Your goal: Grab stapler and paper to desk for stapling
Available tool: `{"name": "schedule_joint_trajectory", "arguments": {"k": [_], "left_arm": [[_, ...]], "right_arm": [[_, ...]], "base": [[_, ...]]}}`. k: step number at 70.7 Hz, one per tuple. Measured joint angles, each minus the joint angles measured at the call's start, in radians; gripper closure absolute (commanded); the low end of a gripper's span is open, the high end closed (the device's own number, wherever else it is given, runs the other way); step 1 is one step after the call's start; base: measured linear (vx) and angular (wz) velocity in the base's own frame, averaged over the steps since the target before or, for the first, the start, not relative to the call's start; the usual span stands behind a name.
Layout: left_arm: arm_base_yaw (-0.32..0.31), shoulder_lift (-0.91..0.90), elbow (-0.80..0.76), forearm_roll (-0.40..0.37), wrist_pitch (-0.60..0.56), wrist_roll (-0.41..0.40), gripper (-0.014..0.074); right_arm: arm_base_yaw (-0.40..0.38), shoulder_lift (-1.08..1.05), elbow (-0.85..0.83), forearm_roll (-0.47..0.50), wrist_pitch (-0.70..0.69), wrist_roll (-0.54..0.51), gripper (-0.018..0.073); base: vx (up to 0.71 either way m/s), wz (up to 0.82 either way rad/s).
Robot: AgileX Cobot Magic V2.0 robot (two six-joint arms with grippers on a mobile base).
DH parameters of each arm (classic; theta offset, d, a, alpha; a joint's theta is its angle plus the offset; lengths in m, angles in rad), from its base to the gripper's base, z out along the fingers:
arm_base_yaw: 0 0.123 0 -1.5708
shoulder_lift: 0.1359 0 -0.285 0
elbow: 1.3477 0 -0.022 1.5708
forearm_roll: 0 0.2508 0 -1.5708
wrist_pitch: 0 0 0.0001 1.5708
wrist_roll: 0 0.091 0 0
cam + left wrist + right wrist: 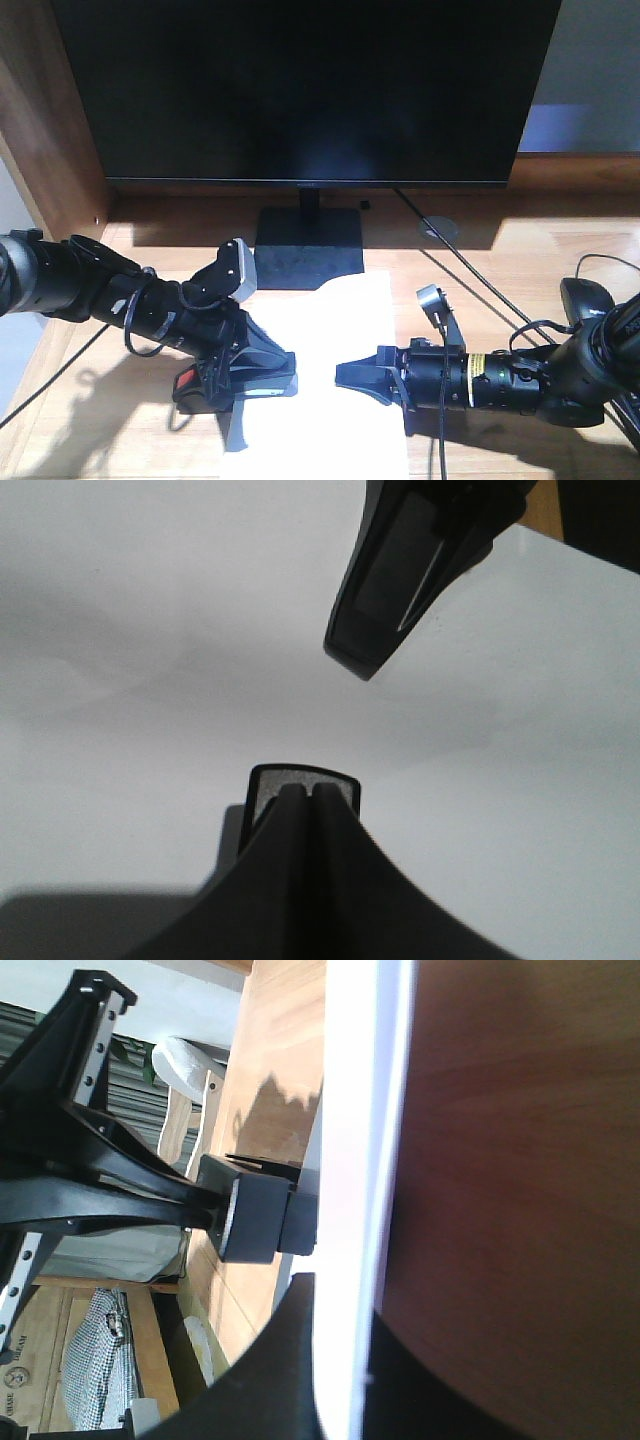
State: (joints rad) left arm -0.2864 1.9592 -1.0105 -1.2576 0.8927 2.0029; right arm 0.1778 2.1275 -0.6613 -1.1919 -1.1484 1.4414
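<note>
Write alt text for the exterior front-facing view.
Two black robot arms meet over a white paper on a light-wood desk; the left gripper rests at a stapler, the right gripper on the sheet. A dark monitor stands behind.

Monitor stand (308, 250) blocks behind paper (345, 380); bare paper between left hand (262, 378) and right hand (350, 375).

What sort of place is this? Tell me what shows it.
Most likely an office or study workstation. A large monitor stands on a light-wood desk, cables run across the desk, and a sheet of paper lies in front of the monitor between the two arms.
</note>
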Motion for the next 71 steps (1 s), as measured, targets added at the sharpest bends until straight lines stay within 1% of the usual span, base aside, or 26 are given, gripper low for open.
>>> {"name": "schedule_joint_trajectory", "arguments": {"k": [10,45,52,63,71], "left_arm": [[0.001,0.02,-0.003,-0.013,0.02,0.003,0.0603],[0.001,0.01,-0.006,-0.012,0.014,0.003,0.0603],[-0.003,-0.021,0.0,0.005,-0.009,-0.003,0.0603],[-0.002,-0.119,0.011,0.064,-0.053,-0.024,0.0603],[-0.002,-0.208,0.012,0.072,-0.06,-0.059,0.0603]], "right_arm": [[0.0,0.0,0.0,0.001,0.0,0.0,0.056],[0.0,0.0,0.0,0.001,0.0,0.0,0.056],[0.0,0.0,0.0,0.001,0.0,0.0,0.056],[0.0,0.0,0.0,0.001,0.0,0.0,0.056],[0.0,0.0,0.0,0.001,0.0,0.0,0.056]], "base": [[0.0,0.0],[0.0,0.0],[0.0,0.0],[0.0,0.0],[0.0,0.0]]}}
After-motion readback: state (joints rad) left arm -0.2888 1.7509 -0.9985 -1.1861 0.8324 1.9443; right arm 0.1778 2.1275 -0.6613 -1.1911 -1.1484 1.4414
